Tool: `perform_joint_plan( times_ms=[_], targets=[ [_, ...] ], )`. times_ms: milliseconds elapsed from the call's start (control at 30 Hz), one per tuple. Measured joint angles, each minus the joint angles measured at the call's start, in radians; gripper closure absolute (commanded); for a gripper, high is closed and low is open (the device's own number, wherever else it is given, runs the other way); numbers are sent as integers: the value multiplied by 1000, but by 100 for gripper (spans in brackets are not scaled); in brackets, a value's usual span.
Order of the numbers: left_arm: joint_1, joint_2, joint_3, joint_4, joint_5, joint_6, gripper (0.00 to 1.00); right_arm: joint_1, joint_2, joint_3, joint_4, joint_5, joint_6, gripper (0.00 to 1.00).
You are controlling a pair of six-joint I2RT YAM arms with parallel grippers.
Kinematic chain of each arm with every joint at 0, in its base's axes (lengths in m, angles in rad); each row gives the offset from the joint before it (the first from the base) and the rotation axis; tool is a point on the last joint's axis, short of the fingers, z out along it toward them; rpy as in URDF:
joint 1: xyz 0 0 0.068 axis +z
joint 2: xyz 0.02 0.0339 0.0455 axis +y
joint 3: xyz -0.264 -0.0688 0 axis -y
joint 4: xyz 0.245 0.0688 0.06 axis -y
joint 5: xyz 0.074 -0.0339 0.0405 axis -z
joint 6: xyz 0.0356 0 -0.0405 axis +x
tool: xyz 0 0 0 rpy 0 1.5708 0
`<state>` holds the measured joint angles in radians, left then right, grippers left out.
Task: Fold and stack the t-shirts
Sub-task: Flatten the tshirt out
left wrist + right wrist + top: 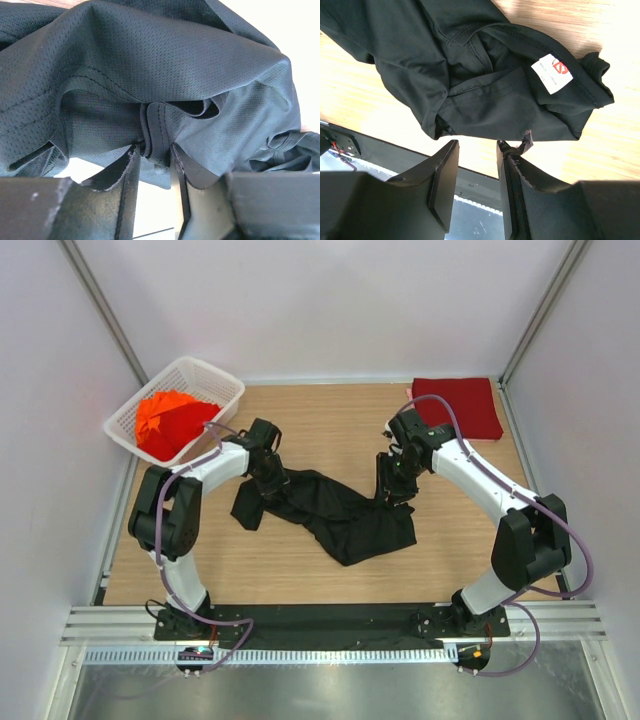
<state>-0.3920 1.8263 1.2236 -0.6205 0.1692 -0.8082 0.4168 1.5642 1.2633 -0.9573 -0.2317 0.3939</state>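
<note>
A black t-shirt (340, 515) lies crumpled across the middle of the table. My left gripper (268, 475) is at its left end. In the left wrist view the shirt (150, 60) is bunched up, and a folded hem of it is pinched between the tips of my left gripper (154, 150). My right gripper (395, 488) hovers at the shirt's right end. In the right wrist view it (477, 146) stands open with nothing in the gap, and the shirt (485, 95) with its white neck label (551, 73) lies just beyond the fingertips. A dark red t-shirt (460, 405) lies folded at the back right. Orange-red t-shirts (172, 423) fill the basket.
The white lattice basket (215, 380) stands at the back left corner. White walls close in the wooden table on three sides. A black base strip (330, 620) runs along the near edge by the arm mounts.
</note>
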Motion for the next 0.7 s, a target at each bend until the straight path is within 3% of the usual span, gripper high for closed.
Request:
perform_joint_plan(
  times_ms=[133,333,400,700],
  targets=[
    [0,0,0,2,0,0,71,0,0,0,0,-3,-1,57],
    [0,0,0,3,8,-1,88,0,0,-1,2,-4,-4,58],
    [0,0,2,2,10,-2,100,0,0,-5,5,-4,-4,58],
    [-9,-98,4,-55,-7,5,100,1,53,-15,45,30,60,61]
  ],
)
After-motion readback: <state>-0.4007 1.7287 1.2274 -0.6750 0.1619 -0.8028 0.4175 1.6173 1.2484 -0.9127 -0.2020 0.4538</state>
